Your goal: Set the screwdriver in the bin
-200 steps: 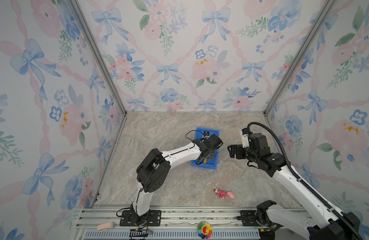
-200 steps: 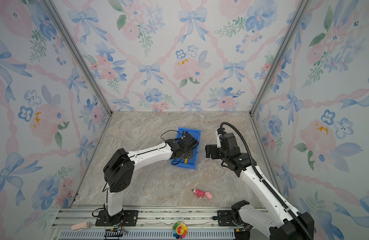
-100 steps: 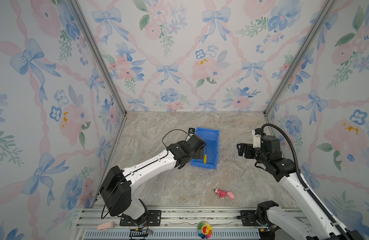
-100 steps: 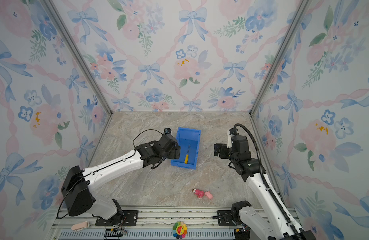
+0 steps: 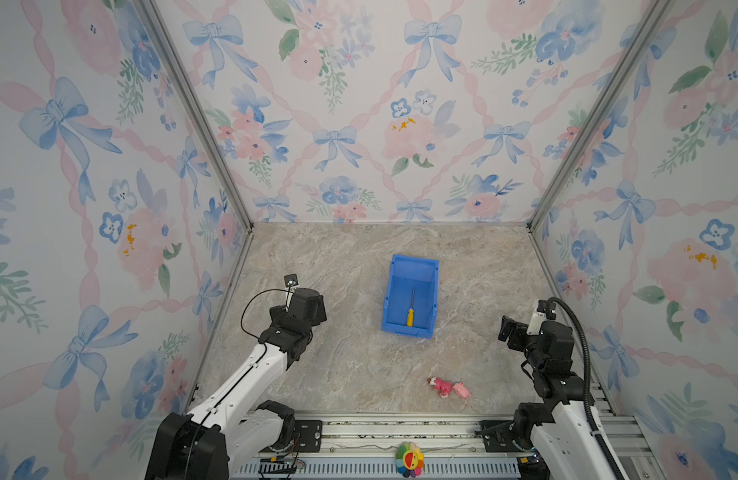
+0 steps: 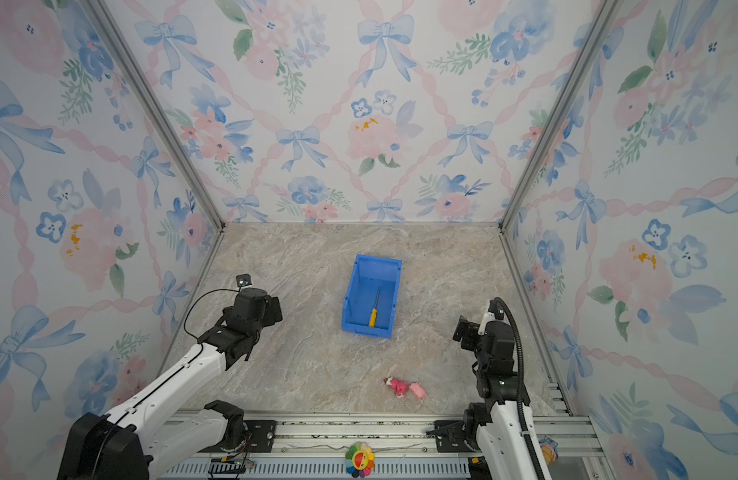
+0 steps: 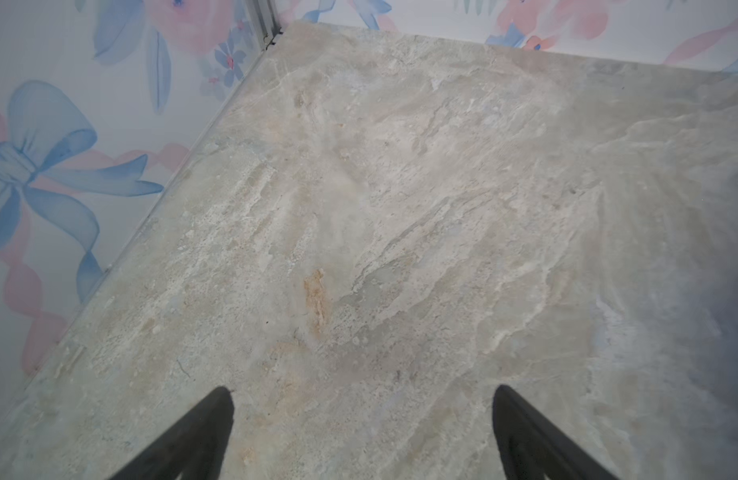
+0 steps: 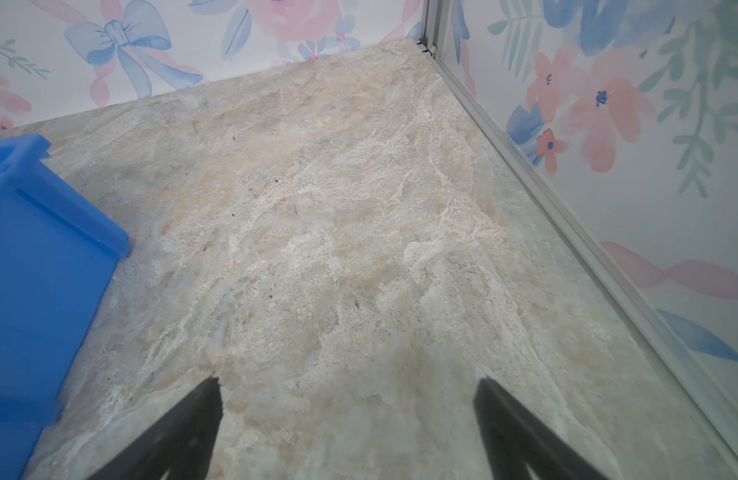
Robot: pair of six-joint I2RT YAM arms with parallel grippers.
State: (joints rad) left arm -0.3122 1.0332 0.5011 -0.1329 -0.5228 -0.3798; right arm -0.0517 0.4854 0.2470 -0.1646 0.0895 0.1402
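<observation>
Showing final step: screwdriver (image 5: pixel 410 309) lies inside bin (image 5: pixel 415 261), handle toward low lip. We see left gripper (image 7: pixel 363 388), right gripper (image 8: pixel 348 380) both spread, empty, apart from bin. We judge: nothing left but parking arms.

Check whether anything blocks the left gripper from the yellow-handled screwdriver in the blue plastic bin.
Only the tall side wall of the blue plastic bin stands between the left gripper and the yellow-handled screwdriver lying inside it.
</observation>
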